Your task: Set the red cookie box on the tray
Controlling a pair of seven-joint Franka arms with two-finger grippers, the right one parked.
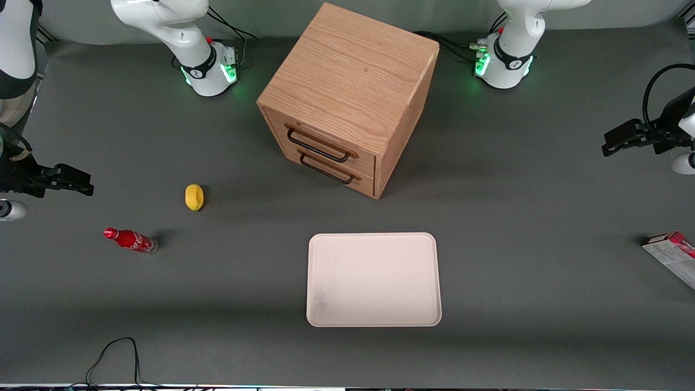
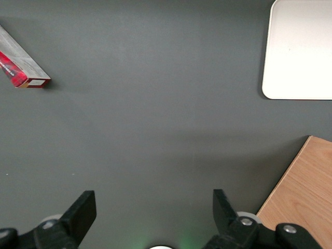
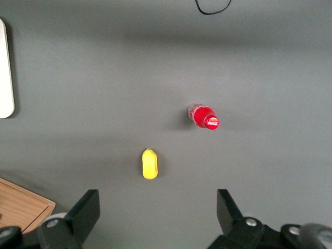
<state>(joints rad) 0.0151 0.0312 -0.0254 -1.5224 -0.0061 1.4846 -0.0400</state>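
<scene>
The red cookie box [image 1: 670, 251] lies flat on the grey table at the working arm's end, partly cut off by the picture's edge. It also shows in the left wrist view [image 2: 21, 66], red with a grey-white panel. The cream-white tray [image 1: 373, 279] lies bare in the middle of the table, nearer the front camera than the cabinet; one corner shows in the left wrist view [image 2: 301, 46]. My left gripper [image 1: 611, 145] hangs open and empty above the table, farther from the front camera than the box and well apart from it. Its fingers stand wide apart [image 2: 154, 199].
A wooden two-drawer cabinet [image 1: 347, 98] stands at the middle of the table, drawers shut; an edge shows in the left wrist view [image 2: 303, 192]. A small red cola bottle [image 1: 130, 240] and a yellow object [image 1: 194, 196] lie toward the parked arm's end.
</scene>
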